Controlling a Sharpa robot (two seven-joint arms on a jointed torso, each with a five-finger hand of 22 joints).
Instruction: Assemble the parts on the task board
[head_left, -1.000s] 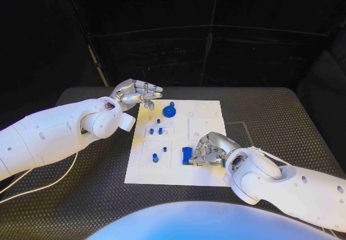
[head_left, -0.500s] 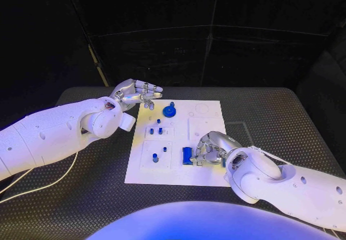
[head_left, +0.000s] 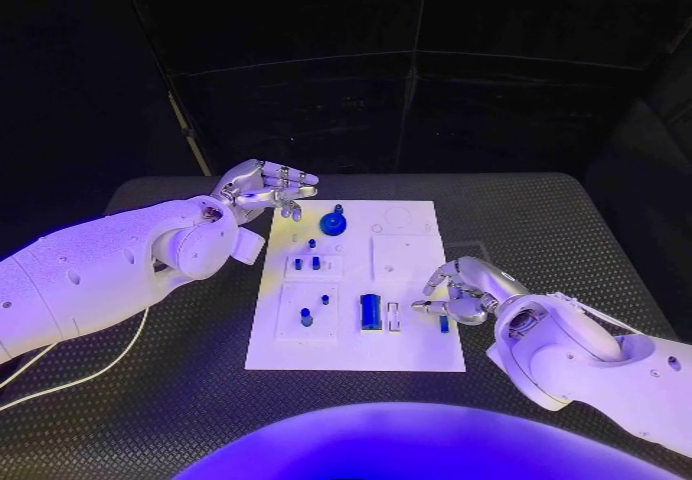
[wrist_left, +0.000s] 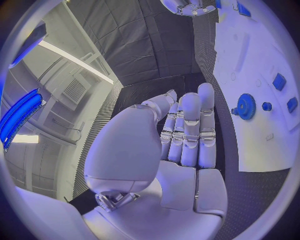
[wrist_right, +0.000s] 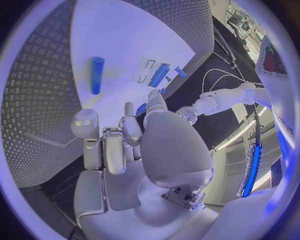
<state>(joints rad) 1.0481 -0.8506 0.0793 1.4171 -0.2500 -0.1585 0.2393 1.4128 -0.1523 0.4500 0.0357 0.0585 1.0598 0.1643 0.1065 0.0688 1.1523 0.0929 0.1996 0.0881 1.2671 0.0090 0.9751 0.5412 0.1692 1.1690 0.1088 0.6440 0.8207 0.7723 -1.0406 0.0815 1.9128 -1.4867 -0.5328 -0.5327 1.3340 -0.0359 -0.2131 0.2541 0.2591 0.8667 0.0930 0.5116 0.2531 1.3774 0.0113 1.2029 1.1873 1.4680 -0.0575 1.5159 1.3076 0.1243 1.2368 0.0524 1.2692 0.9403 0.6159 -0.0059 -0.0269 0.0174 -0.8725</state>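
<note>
The white task board (head_left: 411, 240) lies mid-table. On it stand a blue gear (head_left: 336, 222) at the far end, small blue pegs (head_left: 306, 264) on the left side and a blue block (head_left: 371, 312) near the front. My right hand (head_left: 459, 290) hovers at the board's right edge with loosely bent fingers and holds nothing. A blue cylinder (head_left: 443, 322) lies on the board just in front of it; in the right wrist view the cylinder (wrist_right: 97, 75) rests apart from the fingertips. My left hand (head_left: 264, 187) floats off the board's far left corner, empty, near the gear (wrist_left: 246, 106).
Black ribbed table mat (head_left: 577, 230) surrounds the board. A white cable (head_left: 87, 372) trails across the mat at the left, under my left arm. The table's far edge runs just beyond the left hand.
My right hand has moved right, from beside the blue block to the board's right edge, leaving the white slotted piece uncovered. The blue cylinder now lies by that edge. My left hand has stayed put.
</note>
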